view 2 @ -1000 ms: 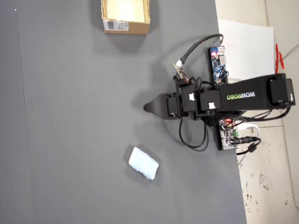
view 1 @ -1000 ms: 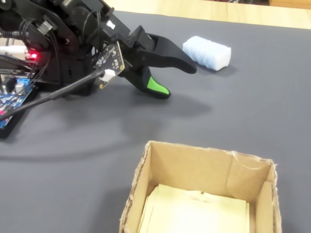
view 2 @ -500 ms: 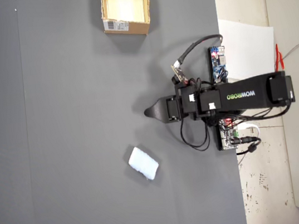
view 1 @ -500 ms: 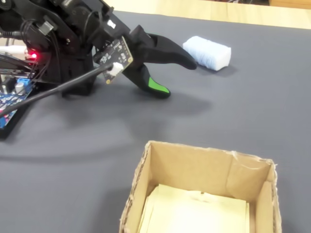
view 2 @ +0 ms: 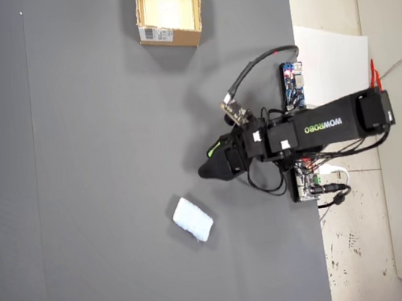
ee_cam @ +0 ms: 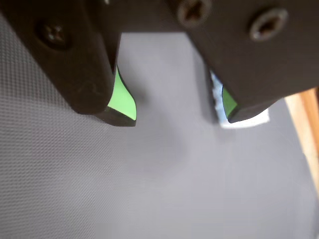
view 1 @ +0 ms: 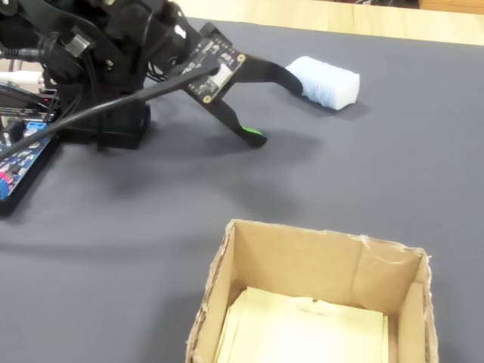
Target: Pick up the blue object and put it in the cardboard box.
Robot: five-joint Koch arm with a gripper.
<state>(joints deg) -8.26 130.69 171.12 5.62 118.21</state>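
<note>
In the wrist view a dark grey mat (ee_cam: 149,189) with a fine woven texture fills the ground, and a strip of pale wood (ee_cam: 308,129) runs along its right edge. The gripper (ee_cam: 177,112) enters from the top with its two black jaws set apart, green pads (ee_cam: 121,97) on their inner faces, and nothing between them but bare mat. The block (ee_cam: 246,120) shows as a pale sliver just behind the right jaw, mostly hidden by it. In the fixed view the same mat (view 1: 363,181) covers the table, with a light wooden band (view 1: 340,15) beyond its far edge. The gripper (view 1: 276,102) reaches out from the arm at upper left, jaws spread; its upper tip lies before the near end of the block (view 1: 325,82), though contact cannot be told, and the lower green-tipped jaw hangs over the mat. The box (view 1: 318,302) stands open at the bottom edge, well apart from the block, with a pale yellowish floor. In the overhead view the mat (view 2: 106,172) lies on a light floor (view 2: 362,263). The gripper (view 2: 209,161) points toward the block (view 2: 193,219), near but clear of it. The box (view 2: 168,8) sits at the mat's top edge, far from the block.
</note>
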